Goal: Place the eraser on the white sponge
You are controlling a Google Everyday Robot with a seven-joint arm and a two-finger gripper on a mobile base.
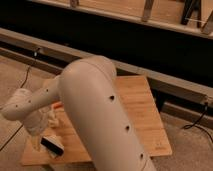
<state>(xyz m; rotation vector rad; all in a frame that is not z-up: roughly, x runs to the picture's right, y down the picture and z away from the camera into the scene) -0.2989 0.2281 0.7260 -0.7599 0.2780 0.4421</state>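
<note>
At the near-left corner of the tabletop (142, 107), the tool (41, 137) hangs low with the eraser (52, 145) below its tip.

Eraser: flat black block, lying just to the right of and beneath the tool, its long axis running from far-left to near-right, one pale edge showing. The tool is open and parted from it. White sponge: not identifiable; the large arm (97, 117) covers the middle of the tabletop, and only a pale patch shows under the black block, which may or may not be the sponge. Judgement: the placing turns on whether the eraser sits squarely over that pale patch; alignment is unconfirmed from this view.
</note>
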